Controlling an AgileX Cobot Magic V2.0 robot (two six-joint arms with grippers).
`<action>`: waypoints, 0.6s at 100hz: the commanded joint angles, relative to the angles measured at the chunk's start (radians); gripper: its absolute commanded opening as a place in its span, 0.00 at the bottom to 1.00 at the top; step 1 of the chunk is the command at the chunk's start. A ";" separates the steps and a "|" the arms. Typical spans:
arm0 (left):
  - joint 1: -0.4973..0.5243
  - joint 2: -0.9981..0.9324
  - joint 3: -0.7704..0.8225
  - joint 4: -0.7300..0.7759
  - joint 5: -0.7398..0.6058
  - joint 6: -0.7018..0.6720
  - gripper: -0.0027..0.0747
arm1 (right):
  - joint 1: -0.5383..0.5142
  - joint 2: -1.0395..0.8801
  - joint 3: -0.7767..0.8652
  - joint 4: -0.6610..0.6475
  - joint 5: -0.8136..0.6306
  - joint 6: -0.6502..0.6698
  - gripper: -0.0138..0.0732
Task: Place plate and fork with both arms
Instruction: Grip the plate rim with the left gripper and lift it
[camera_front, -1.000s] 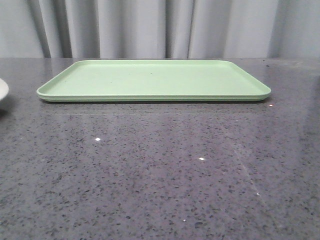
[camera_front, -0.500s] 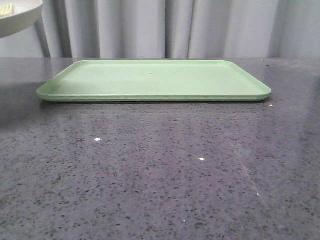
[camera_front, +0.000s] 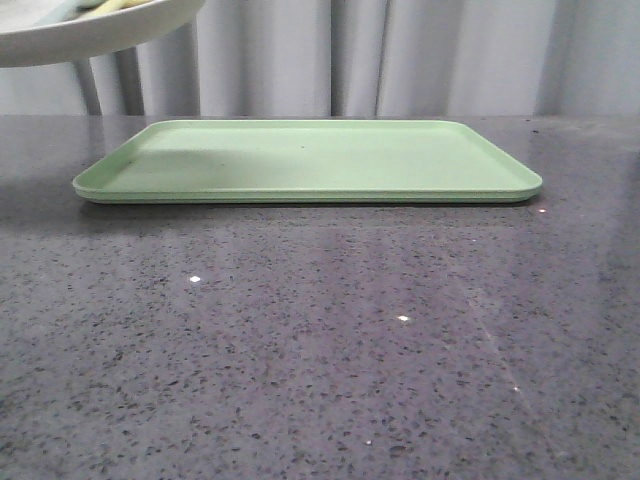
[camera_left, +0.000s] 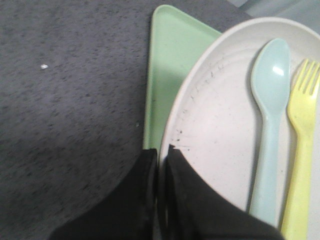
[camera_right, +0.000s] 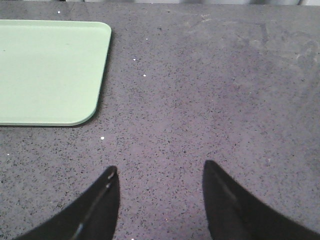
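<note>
Left gripper (camera_left: 159, 165): fingers pinched shut on the rim of the plate (camera_left: 220, 130), one finger above the rim and one below. The plate is held aloft over the near-left corner of the green tray (camera_front: 310, 160); in the front view only its edge shows at upper left. On the plate lie the yellow fork (camera_left: 300, 145) and a pale blue spoon (camera_left: 267, 120), side by side, handles toward the fingers. Right gripper (camera_right: 160, 195): fingers spread apart, holding nothing, hovering above bare worktop (camera_right: 210, 90) beside the tray's corner. Judgement: the step in hand is carrying the plate to the tray; it should be kept level so the loose utensils do not slide, then lowered flat and well inside the tray's raised lip before release. Count: one plate, one fork, one spoon, one tray, two grippers.
</note>
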 joint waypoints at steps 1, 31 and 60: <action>-0.088 0.022 -0.091 -0.036 -0.083 -0.064 0.01 | -0.001 0.011 -0.036 -0.001 -0.073 -0.007 0.61; -0.331 0.223 -0.282 0.198 -0.200 -0.317 0.01 | -0.001 0.011 -0.036 0.000 -0.073 -0.007 0.61; -0.452 0.379 -0.357 0.276 -0.305 -0.482 0.01 | -0.001 0.011 -0.036 0.000 -0.072 -0.007 0.61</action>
